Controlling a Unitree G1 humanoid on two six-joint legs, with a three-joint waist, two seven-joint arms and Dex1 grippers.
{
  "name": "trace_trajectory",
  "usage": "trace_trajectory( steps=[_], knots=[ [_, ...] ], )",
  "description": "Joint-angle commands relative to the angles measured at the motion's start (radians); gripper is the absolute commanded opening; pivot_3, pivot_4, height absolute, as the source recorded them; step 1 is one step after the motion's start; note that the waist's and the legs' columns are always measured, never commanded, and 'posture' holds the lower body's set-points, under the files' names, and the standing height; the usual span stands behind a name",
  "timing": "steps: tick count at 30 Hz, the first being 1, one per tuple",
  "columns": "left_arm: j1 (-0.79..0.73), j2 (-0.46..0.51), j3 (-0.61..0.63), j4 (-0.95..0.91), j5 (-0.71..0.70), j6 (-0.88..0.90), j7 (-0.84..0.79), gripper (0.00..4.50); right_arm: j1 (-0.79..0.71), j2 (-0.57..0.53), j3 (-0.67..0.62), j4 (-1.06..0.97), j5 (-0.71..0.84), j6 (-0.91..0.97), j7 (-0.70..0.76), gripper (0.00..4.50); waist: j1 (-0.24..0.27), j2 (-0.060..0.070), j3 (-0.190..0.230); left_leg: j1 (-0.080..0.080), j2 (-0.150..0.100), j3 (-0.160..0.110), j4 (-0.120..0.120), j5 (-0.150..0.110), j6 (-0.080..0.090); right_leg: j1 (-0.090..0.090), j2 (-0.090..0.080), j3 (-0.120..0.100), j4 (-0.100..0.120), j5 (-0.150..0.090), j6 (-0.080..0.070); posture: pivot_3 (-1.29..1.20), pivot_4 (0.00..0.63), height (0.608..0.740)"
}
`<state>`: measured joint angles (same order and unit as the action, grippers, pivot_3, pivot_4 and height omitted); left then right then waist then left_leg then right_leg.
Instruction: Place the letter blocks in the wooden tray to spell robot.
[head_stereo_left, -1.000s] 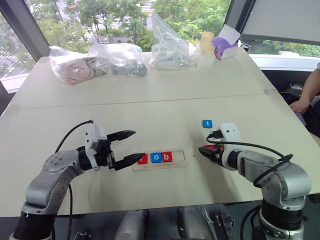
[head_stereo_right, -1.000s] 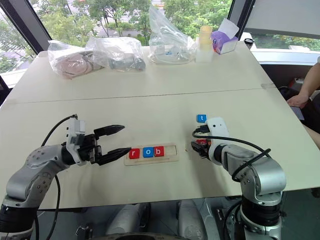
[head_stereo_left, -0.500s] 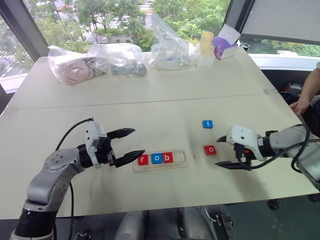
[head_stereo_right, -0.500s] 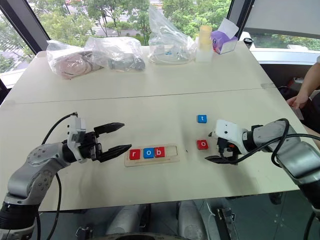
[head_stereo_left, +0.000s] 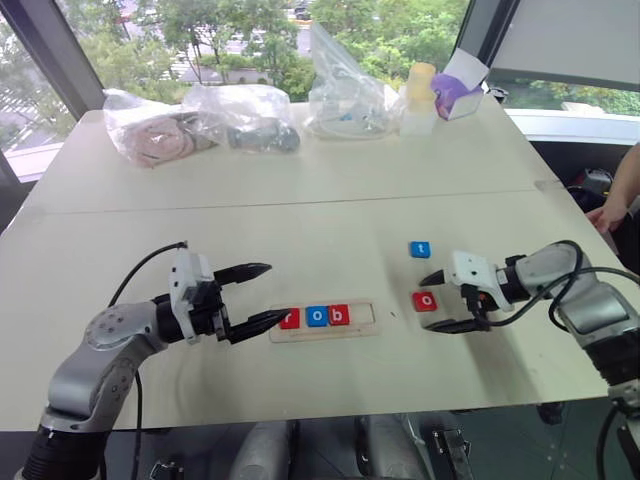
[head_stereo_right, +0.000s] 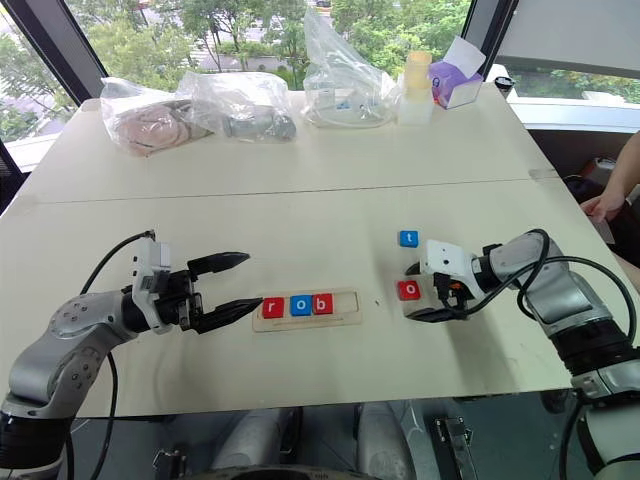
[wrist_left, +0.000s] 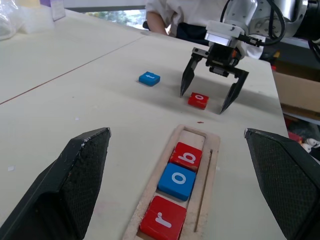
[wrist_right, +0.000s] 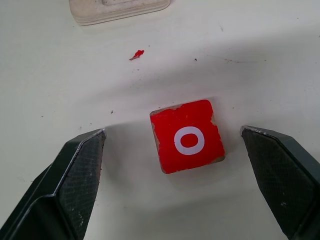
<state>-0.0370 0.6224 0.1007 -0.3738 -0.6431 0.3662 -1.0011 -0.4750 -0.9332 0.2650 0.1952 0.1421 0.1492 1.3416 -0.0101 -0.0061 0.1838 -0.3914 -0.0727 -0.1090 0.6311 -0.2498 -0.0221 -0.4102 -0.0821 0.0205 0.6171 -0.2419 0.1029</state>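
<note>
In the wooden tray (head_stereo_left: 323, 320), 3 letter blocks (r, o, b) already sit, leaving room for about one more. The right gripper (head_stereo_right: 418, 291), wide open and empty, straddles the red o block (head_stereo_right: 408, 290); the blue t block (head_stereo_right: 408, 239) lies just beyond, and the left gripper (head_stereo_left: 258, 295) hovers open and empty beside the tray.

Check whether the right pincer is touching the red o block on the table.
Apart. The right wrist view shows bare table on both sides of the red o block, between it and each finger of the open right pincer.
</note>
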Motion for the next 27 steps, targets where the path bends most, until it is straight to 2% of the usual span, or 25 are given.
trace_trajectory(
  steps=[1, 4, 5, 10, 13, 15, 22, 27],
  knots=[
    [-0.020, 0.008, 0.008, -0.015, -0.012, -0.002, -0.008, 4.50, -0.007, 0.015, -0.012, -0.003, -0.012, 0.002, 0.002, 3.11, 0.000, 0.000, 0.000, 0.000, 0.000, 0.000, 0.000, 0.000, 0.000, 0.000, 0.000, 0.000, 0.000, 0.000, 0.000, 0.00, 0.150, 0.740],
    [-0.025, 0.009, 0.008, -0.012, -0.011, -0.001, -0.009, 4.50, -0.002, 0.017, -0.019, -0.012, -0.017, 0.000, 0.003, 1.47, 0.000, 0.000, 0.000, 0.000, 0.000, 0.000, 0.000, 0.000, 0.000, 0.000, 0.000, 0.000, 0.000, 0.001, 0.001, 0.00, 0.150, 0.740],
    [-0.026, 0.010, 0.008, -0.011, -0.011, -0.001, -0.010, 4.50, 0.001, 0.017, -0.024, -0.024, -0.015, 0.006, -0.001, 1.13, 0.000, 0.000, 0.000, 0.000, 0.000, 0.000, 0.000, 0.000, 0.000, 0.000, 0.000, 0.000, 0.000, 0.001, 0.001, 0.00, 0.150, 0.740],
    [-0.021, 0.011, 0.008, -0.013, -0.012, -0.002, -0.013, 4.50, 0.003, 0.028, -0.033, -0.088, -0.011, 0.037, -0.030, 1.14, -0.001, 0.000, 0.000, 0.000, 0.000, 0.000, 0.000, 0.000, 0.000, 0.000, 0.000, 0.000, 0.000, 0.001, 0.001, 0.00, 0.150, 0.740],
    [-0.014, 0.014, -0.010, -0.022, -0.015, -0.001, -0.035, 4.50, 0.010, 0.053, -0.010, -0.306, 0.075, 0.192, -0.012, 1.14, -0.002, 0.000, 0.000, 0.000, 0.000, 0.000, 0.000, 0.000, 0.000, -0.001, 0.000, 0.000, 0.000, 0.001, 0.001, 0.00, 0.150, 0.740],
    [-0.014, 0.012, -0.017, -0.025, -0.013, -0.001, -0.041, 4.50, 0.002, 0.074, 0.011, -0.369, 0.077, 0.261, -0.024, 1.14, -0.002, 0.000, 0.000, 0.000, 0.001, 0.000, -0.001, 0.000, 0.000, -0.001, 0.000, 0.001, 0.001, 0.002, 0.002, 0.00, 0.150, 0.740],
    [-0.015, 0.004, -0.025, -0.021, -0.001, -0.014, -0.037, 4.50, -0.041, 0.155, 0.070, -0.443, 0.053, 0.368, -0.074, 1.14, 0.004, 0.000, 0.000, 0.000, 0.000, 0.000, 0.001, 0.000, 0.000, 0.000, -0.001, 0.000, 0.001, 0.000, 0.000, 0.00, 0.150, 0.740],
    [-0.005, 0.003, -0.020, -0.025, 0.001, -0.017, -0.031, 4.50, -0.040, 0.163, 0.104, -0.440, 0.021, 0.345, -0.082, 1.14, 0.002, 0.000, 0.000, 0.000, 0.000, -0.001, 0.000, 0.000, 0.000, -0.001, 0.000, 0.000, 0.001, 0.001, 0.001, 0.00, 0.150, 0.740]
  ],
)
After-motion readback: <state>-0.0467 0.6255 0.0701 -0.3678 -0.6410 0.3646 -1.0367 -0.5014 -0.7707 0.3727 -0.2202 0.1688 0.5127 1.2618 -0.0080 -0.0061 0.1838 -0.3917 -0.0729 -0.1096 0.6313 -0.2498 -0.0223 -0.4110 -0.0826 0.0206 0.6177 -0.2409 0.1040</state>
